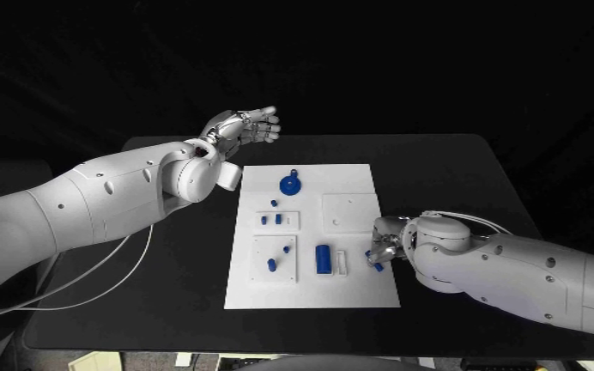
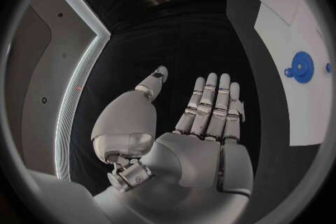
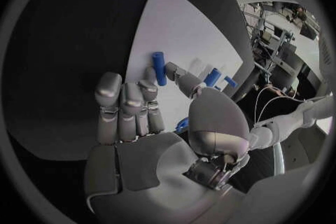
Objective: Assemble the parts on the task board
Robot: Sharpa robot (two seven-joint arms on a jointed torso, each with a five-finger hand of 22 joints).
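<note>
So, right hand [image 1: 386, 246]: lowered at the task board [image 1: 353, 294] edge, fingers curled — grip can't be told.
Blue cylinder [image 1: 323, 258]: between its thumb and fingertips — probably light, stiff, slippery; best pinched mid-length.
Left hand [image 1: 244, 127]: flat, nothing held.

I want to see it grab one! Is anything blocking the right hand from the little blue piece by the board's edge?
Nothing visible blocks it. The right hand already has the small blue part at the task board's near right edge between its thumb and fingertips.

The head camera looks down on the task board [image 1: 312, 238]; both wrist cameras glimpse it beyond their fingers.
</note>
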